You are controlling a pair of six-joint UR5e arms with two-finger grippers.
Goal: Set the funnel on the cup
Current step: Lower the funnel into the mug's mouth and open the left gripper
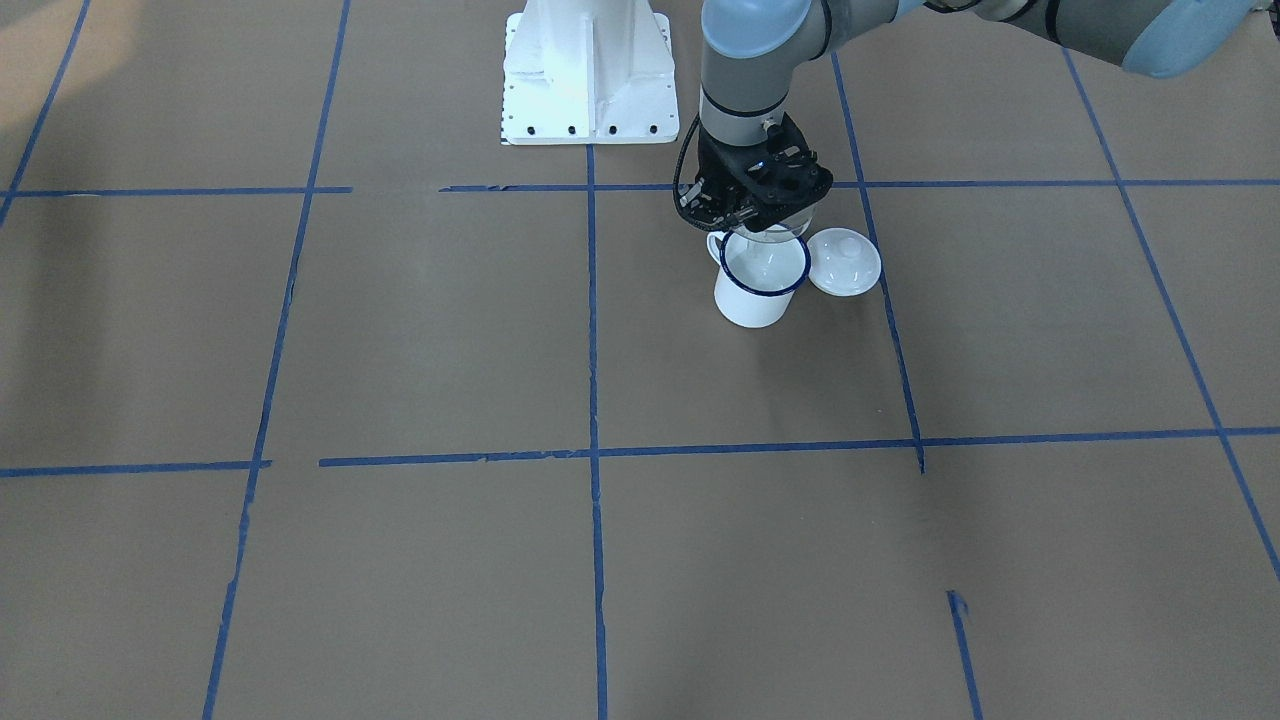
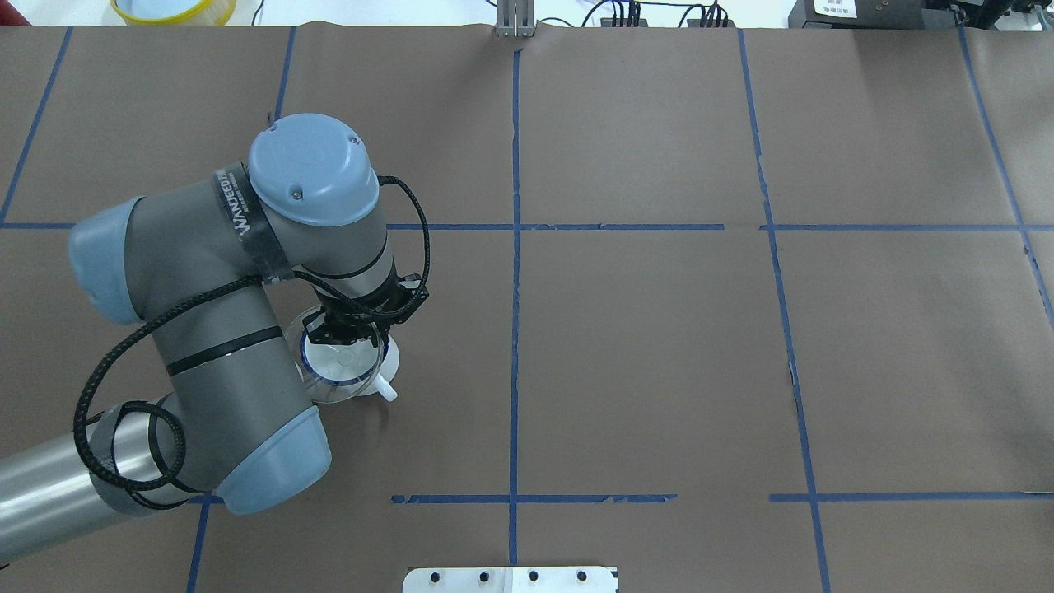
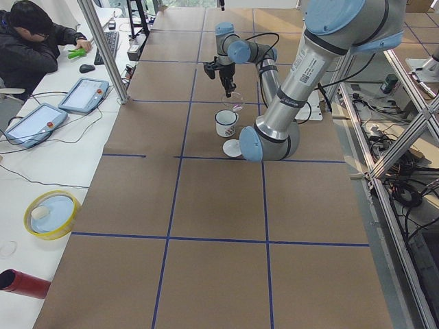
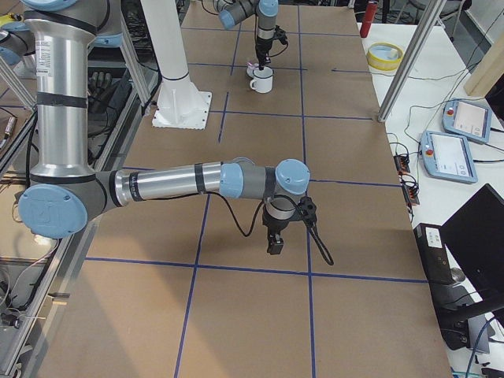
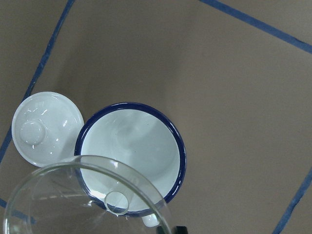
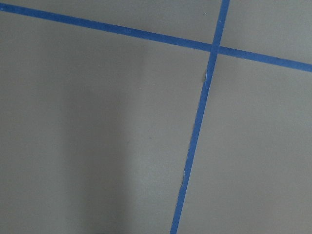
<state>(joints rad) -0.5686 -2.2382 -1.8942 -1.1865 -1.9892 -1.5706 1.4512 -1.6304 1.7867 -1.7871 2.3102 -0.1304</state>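
The left gripper (image 2: pixel 344 339) clasps one clear funnel (image 5: pixel 63 195) by its rim, above one white enamel mug (image 5: pixel 146 141). In the wrist view the stem sits over the mug's 6 o'clock edge. One white lid (image 5: pixel 46 126) lies just beside the mug at 9 o'clock. The right gripper (image 4: pixel 275 246) is empty, but I cannot tell whether it is open or shut.

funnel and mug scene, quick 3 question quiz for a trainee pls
1. True or false: the funnel already rests on the cup.
2. What lies on the table beside the cup? A) a white lid B) a spoon C) a second mug
3. Fill in: the left gripper is shut on the ___.
Key: 1 false, it is held above the cup, off centre; 2 A; 3 funnel.
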